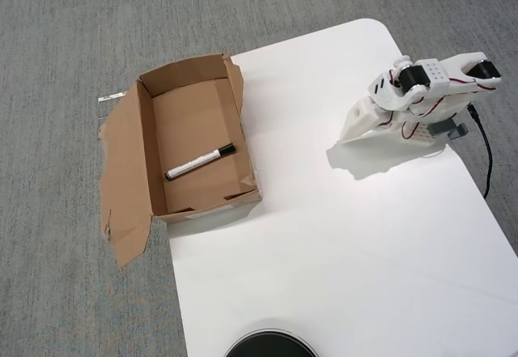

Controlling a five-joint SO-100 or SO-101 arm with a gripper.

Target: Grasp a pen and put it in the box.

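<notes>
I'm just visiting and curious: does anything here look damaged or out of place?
The cardboard box looks rough: its flaps are ragged and torn, and one large flap sticks out over the carpet. It also hangs past the white table edge. The pen lies neatly inside it.

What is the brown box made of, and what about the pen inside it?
The box looks like plain cardboard: matte brown, with ragged torn flaps. The pen lying inside it is probably plastic: a smooth white barrel with dark print and a black cap, though it is too small to be sure.
</notes>
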